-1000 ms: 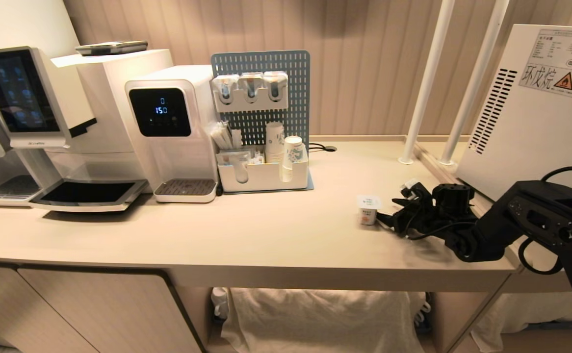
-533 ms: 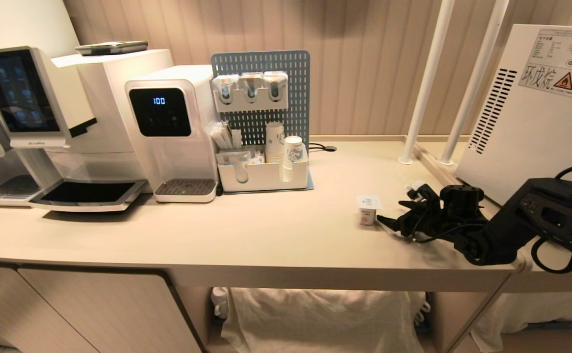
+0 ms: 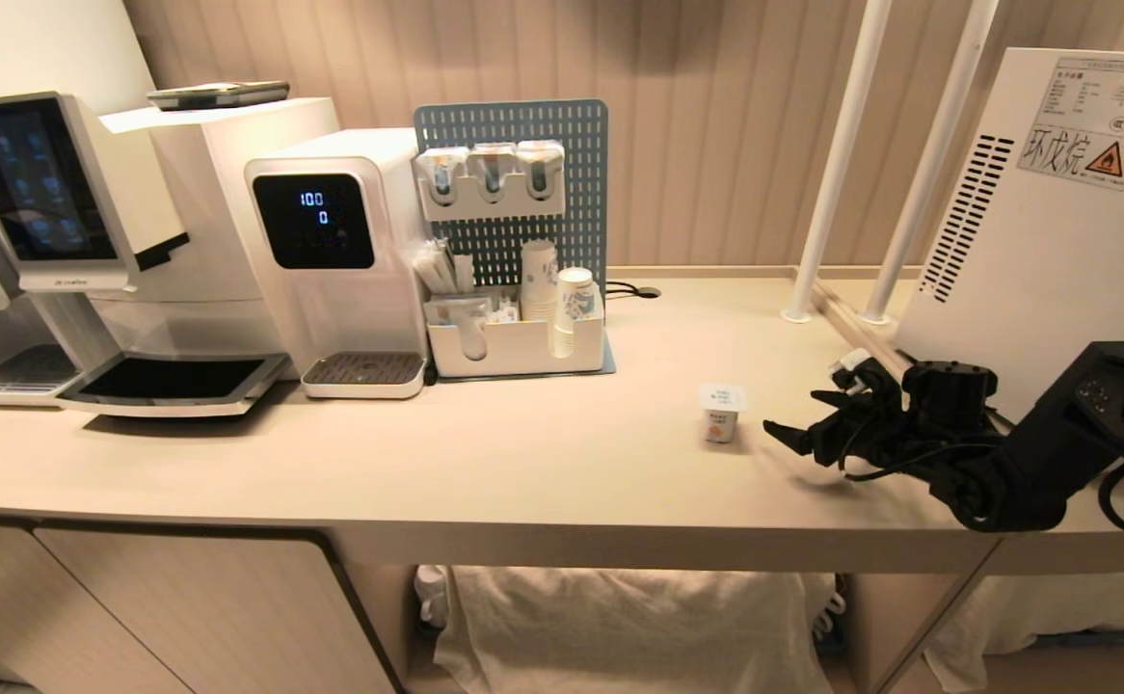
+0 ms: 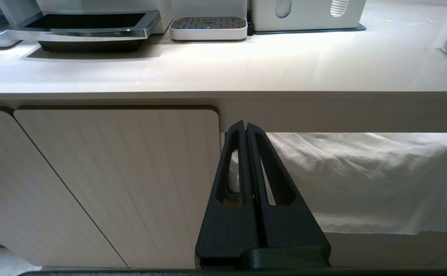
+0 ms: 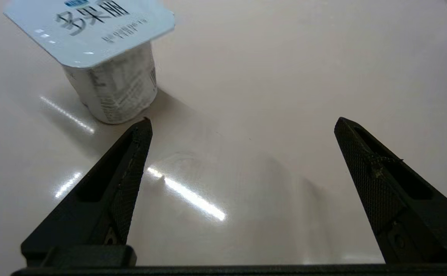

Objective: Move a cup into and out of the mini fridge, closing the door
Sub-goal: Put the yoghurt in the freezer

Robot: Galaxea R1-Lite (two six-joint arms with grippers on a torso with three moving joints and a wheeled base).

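The cup (image 3: 722, 412) stands upright on the surface (image 3: 523, 453), free of any grip. The right gripper (image 3: 803, 424) sits just beside it, jaws wide apart and empty. The mini fridge (image 3: 1054, 222) stands behind. The left gripper (image 4: 246, 128) hangs below the surface, jaws pressed together.

A beige counter (image 3: 485, 463) stands against a ribbed beige wall (image 3: 716, 125), with pale wood-grain cabinet doors (image 3: 196, 617) and a white cloth (image 3: 620, 627) beneath, plus 2 white poles (image 3: 842, 164).

Black cabled arm (image 3: 1034, 463), tapered textured fingers (image 5: 380, 176)
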